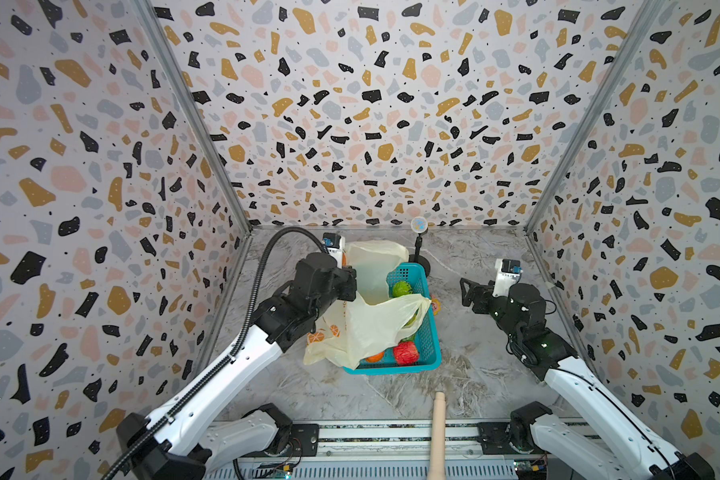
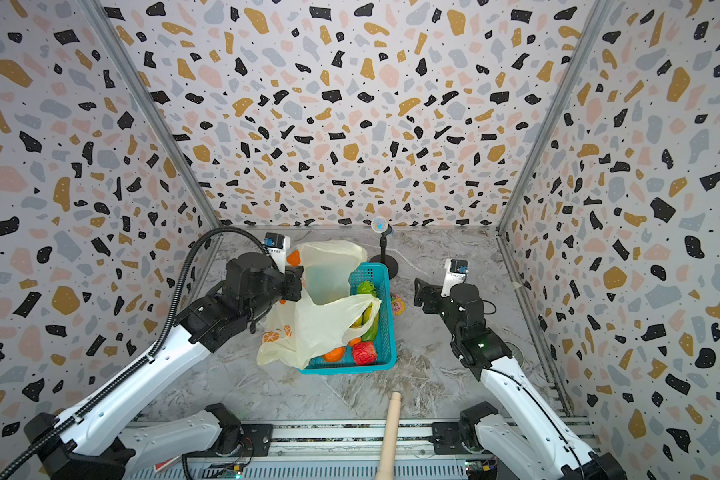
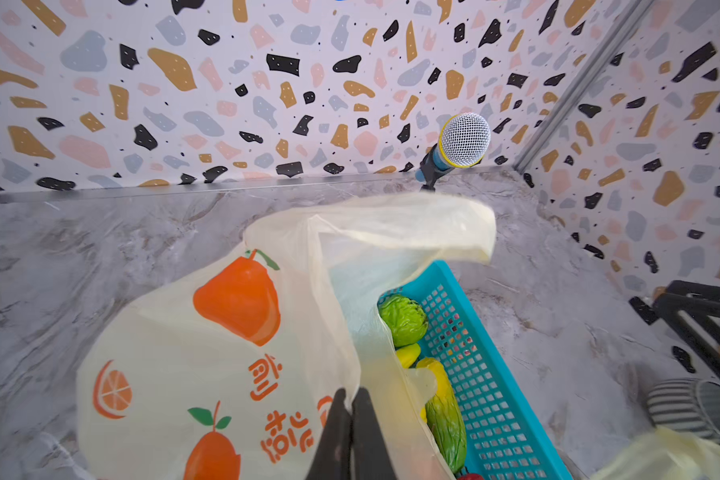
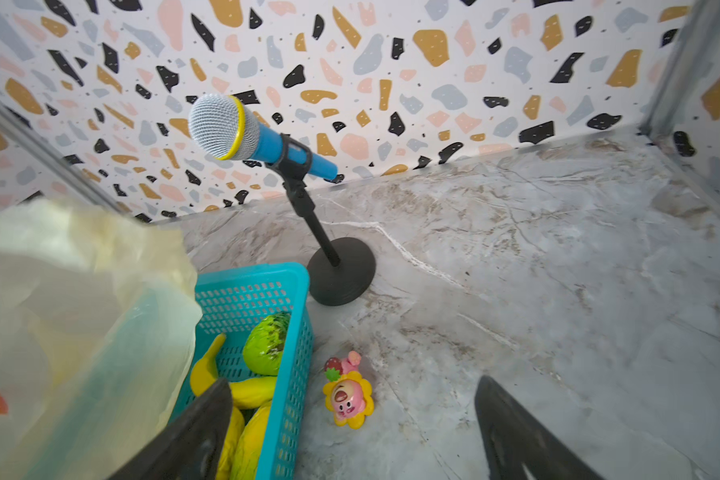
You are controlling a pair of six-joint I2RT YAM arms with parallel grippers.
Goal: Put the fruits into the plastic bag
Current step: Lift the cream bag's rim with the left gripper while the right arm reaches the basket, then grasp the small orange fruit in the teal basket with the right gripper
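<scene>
Grey marbled tabletop (image 1: pixel 483 374) sits boxed in by three speckled walls (image 1: pixel 371 104). Near its middle the left claw (image 3: pixel 352 395) is pressed together on a fold of the thin pale-yellow bag (image 3: pixel 175 353), close to the bag's mouth, and holds that side up off the table. Printed oranges and red characters face the wrist camera.

From the pinch the bag spreads two ways. One flap stands up toward the back wall. Another drapes across the teal basket (image 1: pixel 430 345) and covers much of its left half. The bag's lower part rests on the table beside the basket's left wall.

The fruits lie in the basket:
- a green lumpy one (image 1: pixel 402 289) at the far end
- a yellow banana (image 4: pixel 208 370) and a green-yellow mango (image 3: pixel 445 415) along the middle, partly under the film
- a red one (image 1: pixel 406 352) beside an orange one (image 1: pixel 375 356) at the near end

The right claw (image 1: pixel 468 291) hangs above the table to the right of the basket, clear of it, its fingers spread wide with nothing between them. Between it and the basket, just beside the basket's right wall, lies a small pink and yellow flower toy (image 4: pixel 348 399).

A blue microphone (image 4: pixel 242 133) on a black stand is behind the basket, and a wooden stick (image 1: pixel 437 432) pokes in from the front edge
</scene>
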